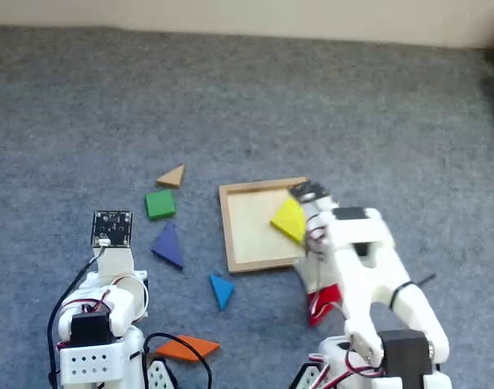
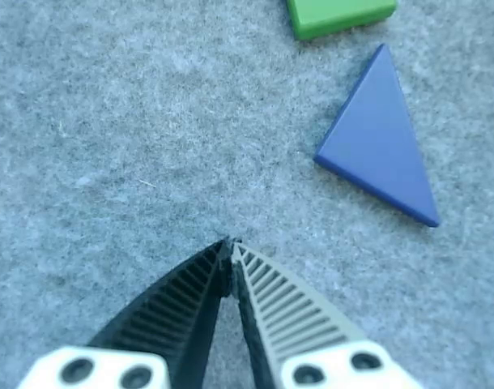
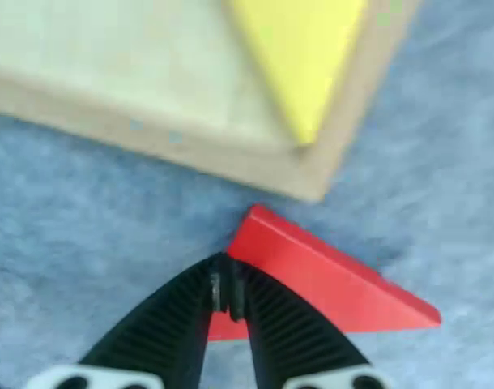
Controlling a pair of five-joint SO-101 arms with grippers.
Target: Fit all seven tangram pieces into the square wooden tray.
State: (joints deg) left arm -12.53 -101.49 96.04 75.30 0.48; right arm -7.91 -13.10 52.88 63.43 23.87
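High view: the square wooden tray (image 1: 228, 235) sits mid-frame on the grey bench (image 1: 352, 113), with a yellow triangle (image 1: 289, 217) inside at its right.

Left of it lie 5 pieces:
- tan triangle (image 1: 172, 177)
- green square (image 1: 159, 203)
- dark blue triangle (image 1: 168, 245)
- light blue triangle (image 1: 222, 289)
- orange parallelogram (image 1: 186, 348)

A red triangle (image 1: 321, 304) lies at lower right.

Left wrist view: the left pincer (image 2: 229, 247) is closed, holding nothing, over bare bench.

Right wrist view: the right pincer (image 3: 225, 284) is narrow, jaws together, its tips over the red triangle's edge just outside the tray's corner.

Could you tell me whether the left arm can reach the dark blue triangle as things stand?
Probably yes: the dark blue triangle lies just ahead of the left tool, with bare carpet between.
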